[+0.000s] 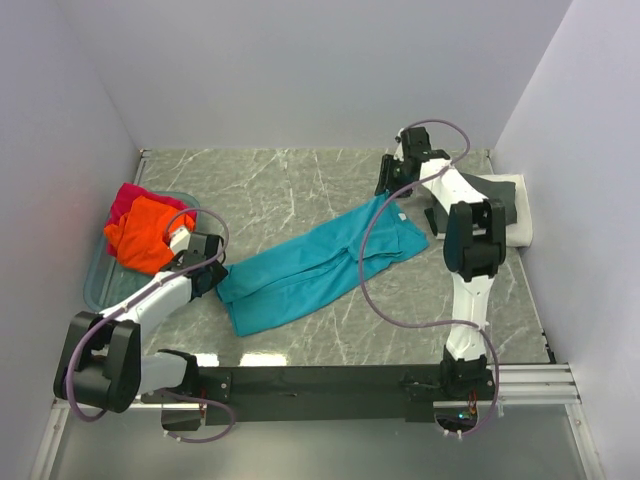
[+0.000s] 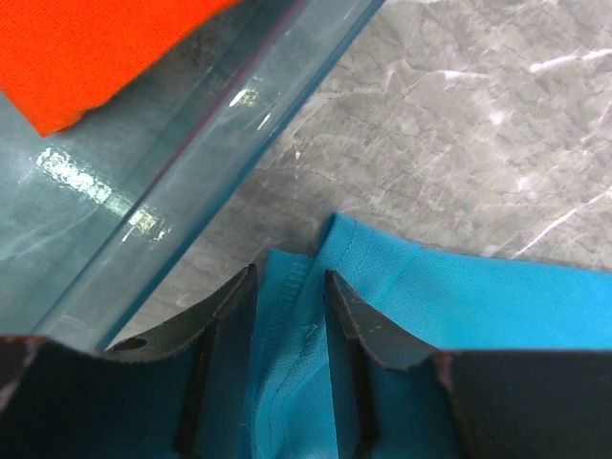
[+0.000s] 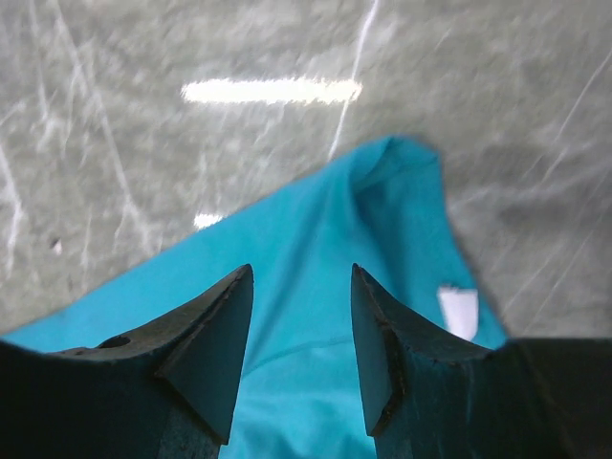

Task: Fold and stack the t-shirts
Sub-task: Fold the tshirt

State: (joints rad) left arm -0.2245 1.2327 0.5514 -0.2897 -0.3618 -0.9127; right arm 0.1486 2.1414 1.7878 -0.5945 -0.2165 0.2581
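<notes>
I am working on the teal t-shirt [image 1: 310, 270]. It lies long and a bit bunched on the counter [image 1: 300, 190], reaching from my left fingers [image 1: 218, 275] across to my right fingers [image 1: 390, 192]. A fold of its stitched edge sits right between my left fingers, which are half closed around it, but I cannot tell if they are really squeezing it. My right fingers are apart and hold nothing. The shirt's other end (the one with the little white tag) lies just under them. I think the job now is to pull the shirt out flat so it can be folded. To do that well, both sets of fingers should pinch only the edge, low down, and pull apart gently and evenly so it does not twist. Just past my left fingers is the wall of the clear blue tub [image 1: 95, 285], with the orange t-shirt [image 1: 145, 238] and the red t-shirt [image 1: 128, 198] piled in it, so there is little room that way. Between my two sets of fingers, beside the shirt, the counter is bare, and that looks like the better way to move.
</notes>
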